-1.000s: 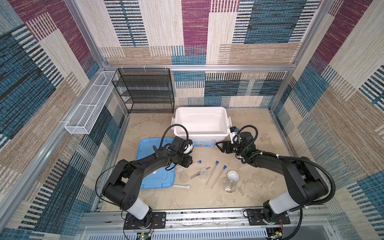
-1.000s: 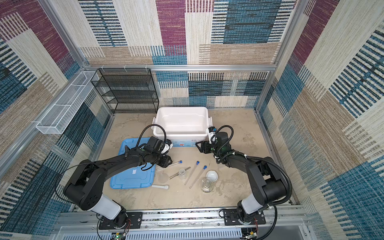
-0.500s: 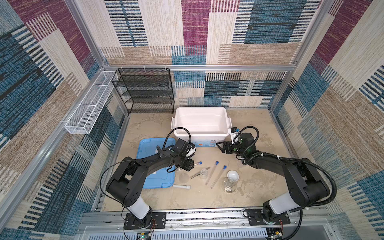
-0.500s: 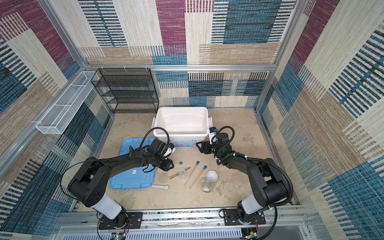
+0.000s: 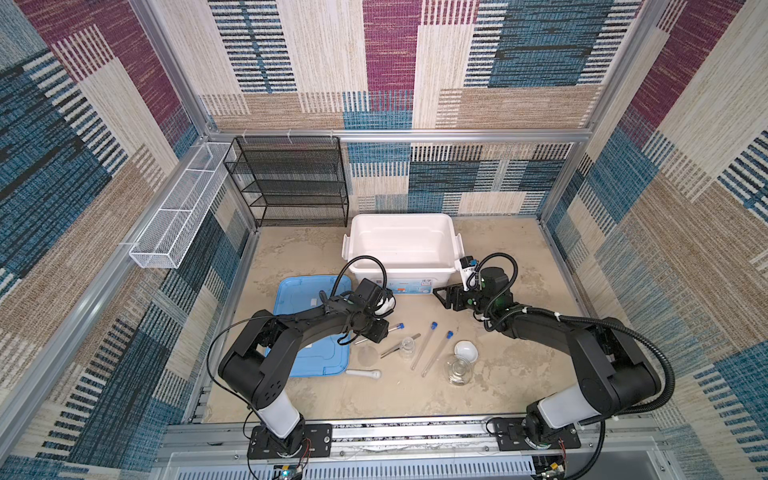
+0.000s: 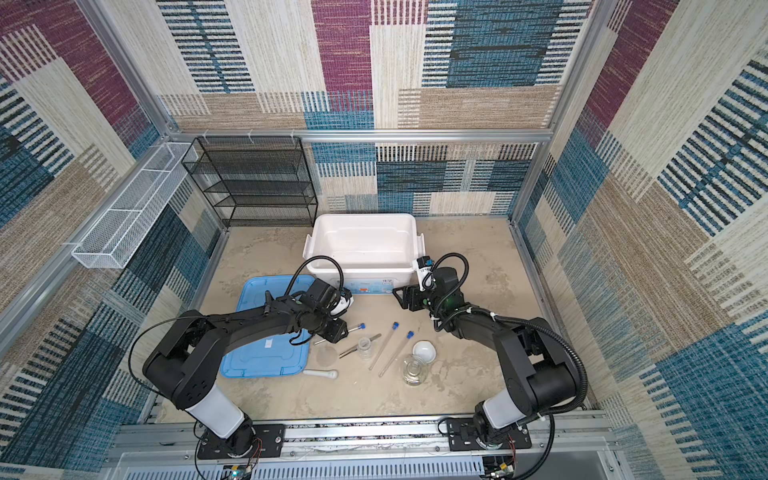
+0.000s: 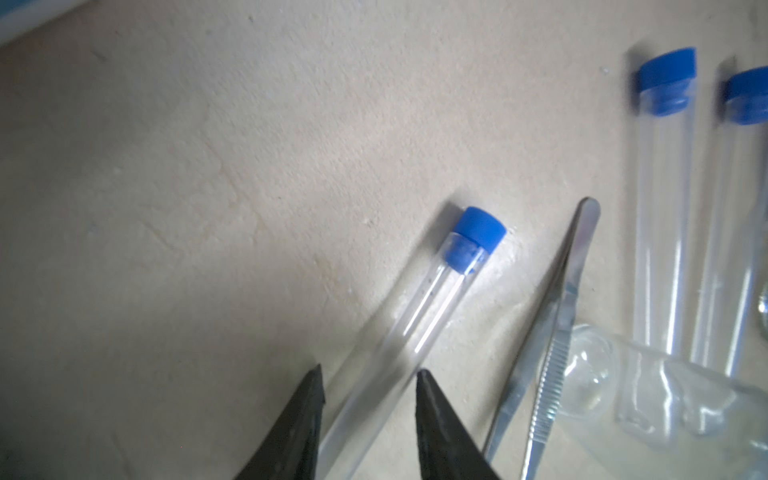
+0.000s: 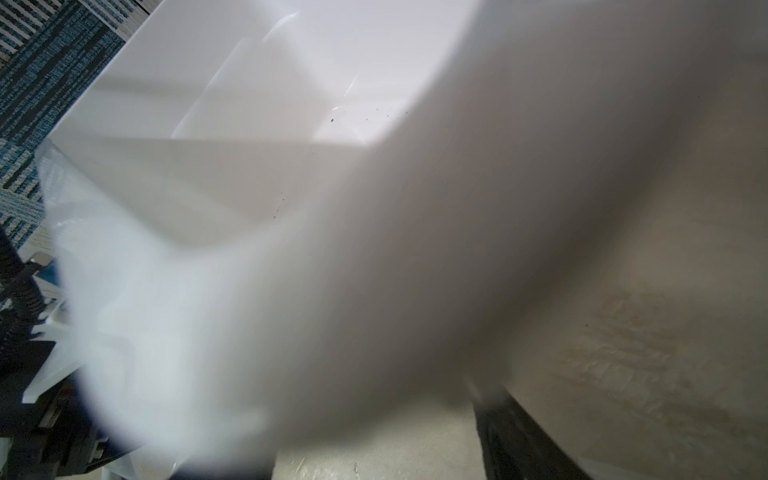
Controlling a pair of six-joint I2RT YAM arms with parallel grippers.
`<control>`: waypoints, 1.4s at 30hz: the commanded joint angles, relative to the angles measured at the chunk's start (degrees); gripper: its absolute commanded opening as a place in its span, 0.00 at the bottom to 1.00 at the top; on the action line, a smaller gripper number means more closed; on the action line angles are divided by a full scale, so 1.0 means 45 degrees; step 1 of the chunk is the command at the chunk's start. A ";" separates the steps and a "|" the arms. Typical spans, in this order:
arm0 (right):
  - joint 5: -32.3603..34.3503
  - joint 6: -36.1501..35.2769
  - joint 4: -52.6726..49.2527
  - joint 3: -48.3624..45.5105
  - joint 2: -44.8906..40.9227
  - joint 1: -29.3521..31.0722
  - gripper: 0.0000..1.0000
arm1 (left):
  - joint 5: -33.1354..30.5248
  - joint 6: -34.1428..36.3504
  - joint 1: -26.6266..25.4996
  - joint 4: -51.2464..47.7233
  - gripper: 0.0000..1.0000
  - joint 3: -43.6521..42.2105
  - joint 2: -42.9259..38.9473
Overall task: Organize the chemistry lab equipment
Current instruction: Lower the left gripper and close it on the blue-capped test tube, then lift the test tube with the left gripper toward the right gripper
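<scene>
1. The left tool (image 7: 368,374) is straddling the clear barrel of a blue-capped test tube (image 7: 432,307), one fingertip on each side. I cannot tell whether it is pinching the glass or only bracketing it. Reaching across the barrel, away from the cap, is probably meant to stop the round tube rolling.
2. That tube is lying flat on the bench (image 7: 208,145), just beside the metal tweezers (image 7: 557,332), with a small glass flask (image 7: 590,374) close against them.
3. In a top view this cluster is sitting just below the centre of the frame. Right of it, two more test tubes (image 5: 423,347) are lying side by side, then a white bowl (image 5: 465,349). A pestle (image 5: 365,372) is lying lower down. Everything is lying loose, so the sorting looks barely begun.
4. The right tool (image 5: 445,297) is hanging released and empty, right of centre, near the front wall of the white bin (image 5: 401,241), seemingly keeping clear of the left arm.
5. The blue lid (image 5: 299,299) is lying flat left of centre.
</scene>
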 commanded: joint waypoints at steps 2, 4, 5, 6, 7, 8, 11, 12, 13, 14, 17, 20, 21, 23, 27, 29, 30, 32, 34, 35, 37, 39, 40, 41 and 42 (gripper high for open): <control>0.0163 -0.0417 0.0040 -0.0081 -0.0161 0.0007 0.74 | -0.1008 -0.0314 -0.0042 -0.0453 0.41 0.0198 0.0327; 0.0198 -0.0499 -0.0008 -0.0139 -0.0255 0.0005 0.75 | -0.1210 -0.0382 -0.0066 -0.0473 0.40 0.0251 0.0401; 0.0233 -0.0547 0.0008 -0.0182 -0.0298 0.0012 0.75 | -0.1292 -0.0402 -0.0067 -0.0454 0.40 0.0240 0.0413; 0.0298 -0.0556 0.0025 -0.0237 -0.0358 -0.0003 0.75 | -0.1374 -0.0402 -0.0067 -0.0416 0.40 0.0240 0.0435; 0.0362 -0.0556 0.0044 -0.0265 -0.0378 -0.0014 0.77 | -0.1457 -0.0402 -0.0066 -0.0398 0.40 0.0276 0.0473; 0.0379 -0.0537 0.0078 -0.0310 -0.0435 0.0000 0.78 | -0.1522 -0.0365 -0.0067 -0.0359 0.41 0.0296 0.0502; 0.0605 -0.0317 0.0239 -0.0438 -0.0554 -0.0011 0.89 | -0.1644 -0.0247 -0.0086 -0.0393 0.40 0.0470 0.0685; 0.0690 -0.0250 0.0254 -0.0474 -0.0607 -0.0012 0.90 | -0.1685 -0.0226 -0.0102 -0.0385 0.39 0.0510 0.0728; 0.0675 -0.0245 0.0293 -0.0477 -0.0637 0.0000 0.92 | -0.1772 -0.0208 -0.0120 -0.0395 0.38 0.0531 0.0755; 0.0687 -0.0230 0.0337 -0.0500 -0.0669 -0.0009 0.93 | -0.1838 -0.0207 -0.0125 -0.0371 0.37 0.0552 0.0794; 0.0843 -0.0131 0.0231 -0.0502 -0.0810 -0.0007 0.97 | -0.1836 -0.0153 -0.0176 -0.0335 0.36 0.0602 0.0940; 0.0960 -0.0183 0.0244 -0.0687 -0.1125 -0.0022 0.98 | -0.1941 -0.0167 -0.0242 -0.0325 0.33 0.0625 0.1055; 0.1051 -0.0184 0.0297 -0.0819 -0.1272 -0.0008 0.98 | -0.1978 -0.0167 -0.0276 -0.0335 0.33 0.0630 0.1070; 0.1281 -0.0185 0.0471 -0.1089 -0.1606 -0.0010 0.98 | -0.2021 -0.0148 -0.0333 -0.0320 0.32 0.0593 0.1069; 0.1774 -0.0290 0.0498 -0.1515 -0.2160 -0.0005 0.99 | -0.2232 -0.0109 -0.0418 -0.0074 0.29 0.0424 0.1040; 0.1817 -0.0452 0.0349 -0.1556 -0.2197 -0.0008 0.98 | -0.2329 -0.0108 -0.0447 0.0026 0.27 0.0339 0.1057; 0.1805 -0.0529 0.0167 -0.1511 -0.2145 -0.0023 0.98 | -0.2368 -0.0109 -0.0426 0.0053 0.26 0.0323 0.1054; 0.1786 -0.0629 -0.0082 -0.1391 -0.2039 -0.0022 0.97 | -0.2383 -0.0090 -0.0430 0.0074 0.24 0.0348 0.1103; 0.1717 -0.0606 -0.0028 -0.1433 -0.2036 -0.0023 0.97 | -0.2418 -0.0050 -0.0457 0.0074 0.23 0.0357 0.1085; 0.1708 -0.0582 0.0095 -0.1529 -0.2096 -0.0015 0.97 | -0.2451 -0.0040 -0.0457 0.0064 0.23 0.0376 0.1085; 0.1773 -0.0503 0.0310 -0.1655 -0.2172 -0.0013 0.97 | -0.2484 -0.0031 -0.0467 0.0074 0.22 0.0376 0.1103; 0.1835 -0.0425 0.0362 -0.1714 -0.2251 -0.0012 0.97 | -0.2585 -0.0031 -0.0516 0.0069 0.21 0.0377 0.1074; 0.1905 -0.0384 0.0390 -0.1739 -0.2283 -0.0006 0.97 | -0.2607 -0.0031 -0.0532 0.0094 0.21 0.0391 0.1060; 0.1979 -0.0339 0.0437 -0.1773 -0.2322 -0.0012 0.97 | -0.2607 -0.0012 -0.0545 0.0117 0.21 0.0358 0.1046; 0.2062 -0.0304 0.0505 -0.1804 -0.2365 -0.0007 0.97 | -0.2607 0.0023 -0.0552 0.0130 0.21 0.0358 0.1038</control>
